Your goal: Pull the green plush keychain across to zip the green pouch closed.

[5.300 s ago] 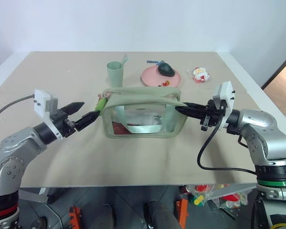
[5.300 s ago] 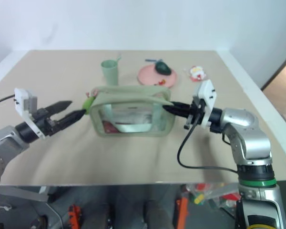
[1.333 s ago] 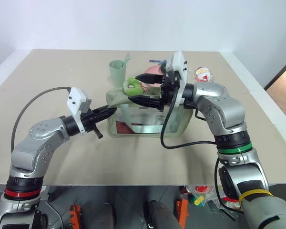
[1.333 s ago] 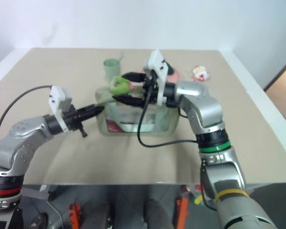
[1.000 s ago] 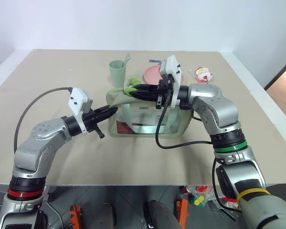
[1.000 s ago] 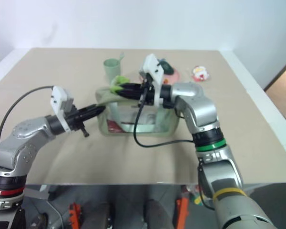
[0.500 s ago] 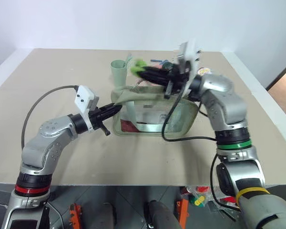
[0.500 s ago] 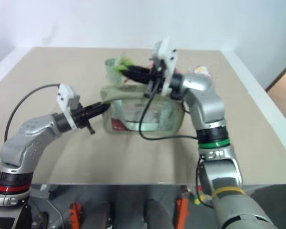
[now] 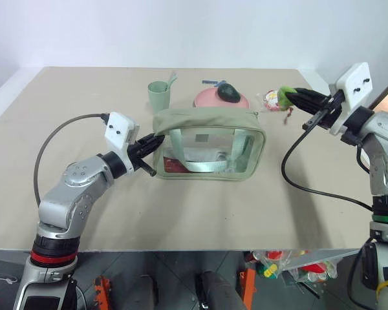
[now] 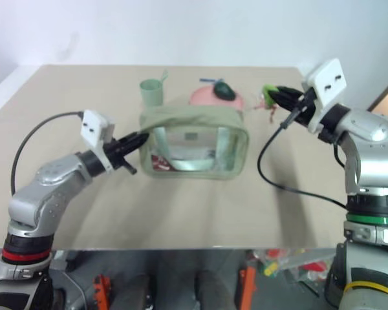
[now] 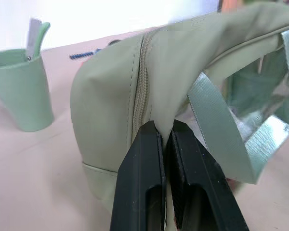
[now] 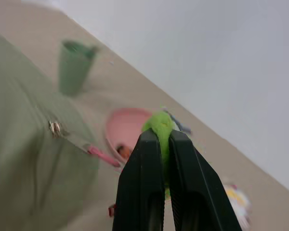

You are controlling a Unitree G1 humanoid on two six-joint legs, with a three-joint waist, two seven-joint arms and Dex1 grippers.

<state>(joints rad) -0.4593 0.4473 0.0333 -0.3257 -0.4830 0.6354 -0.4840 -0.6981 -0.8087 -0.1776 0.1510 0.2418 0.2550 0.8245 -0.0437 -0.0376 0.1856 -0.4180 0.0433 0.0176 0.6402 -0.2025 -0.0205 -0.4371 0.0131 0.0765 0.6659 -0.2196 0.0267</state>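
Right gripper (image 9: 296, 98), clamped on the fuzzy lime-green plush keychain (image 9: 284, 96), should pull level while the left gripper (image 9: 154, 139), pinching the sage-green fabric pouch (image 9: 210, 123), anchors it.

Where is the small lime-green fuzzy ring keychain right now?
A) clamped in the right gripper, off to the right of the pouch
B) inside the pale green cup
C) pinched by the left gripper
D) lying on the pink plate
A: the lime-green fuzzy ring keychain sits between the shut fingers of the right gripper, held clear of the sage-green fabric pouch and to its right.
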